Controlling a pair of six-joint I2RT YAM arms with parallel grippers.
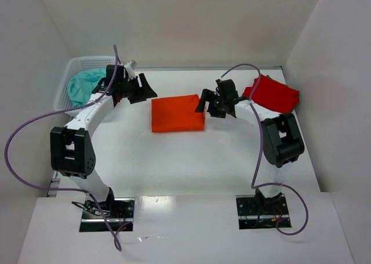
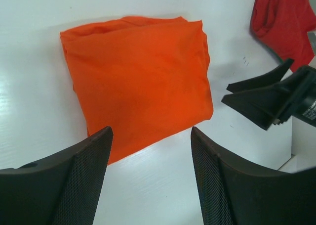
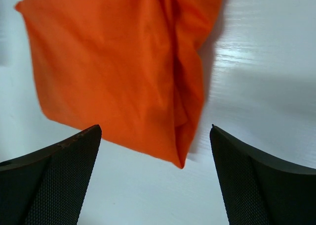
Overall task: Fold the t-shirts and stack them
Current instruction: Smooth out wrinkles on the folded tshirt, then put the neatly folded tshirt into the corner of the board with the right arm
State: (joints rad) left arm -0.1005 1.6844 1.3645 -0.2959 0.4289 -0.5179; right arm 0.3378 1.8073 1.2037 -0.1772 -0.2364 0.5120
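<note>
- While both pairs of jaws stand open and hold nothing, you have the orange t-shirt [image 1: 177,114] lying folded into a rough rectangle on the white table [image 1: 185,171], between the two of them.
- Left jaws: they sit just beside the shirt's left edge in the top view, apart from the cloth. From the left wrist camera the orange t-shirt [image 2: 138,81] lies just ahead of the two dark, mesh-faced fingers [image 2: 84,180], with bare table under the gap.
- Right jaws: they sit at the shirt's right edge, one finger reaching over the cloth. In the right wrist view a pointed corner of the orange t-shirt [image 3: 113,71] reaches down between the widely spread fingers [image 3: 54,180] (ahead of them, not pinched).
- Your red t-shirt [image 1: 275,94] lies crumpled at the far right of the table, partly behind the right forearm and well apart from both jaws.
- Left arm [image 1: 87,116]: its elbow juts out to the left and the forearm reaches away and inward, the wrist passing by the white mesh basket [image 1: 87,61], which holds a teal cloth [image 1: 84,85].
- Right arm [image 1: 281,139]: it mirrors that, elbow out to the right, wrist angled in toward the centre.
- Writing: you get only some small pale lettering on the right wrist housing, at the edge of the left wrist view, too blurred to read.
</note>
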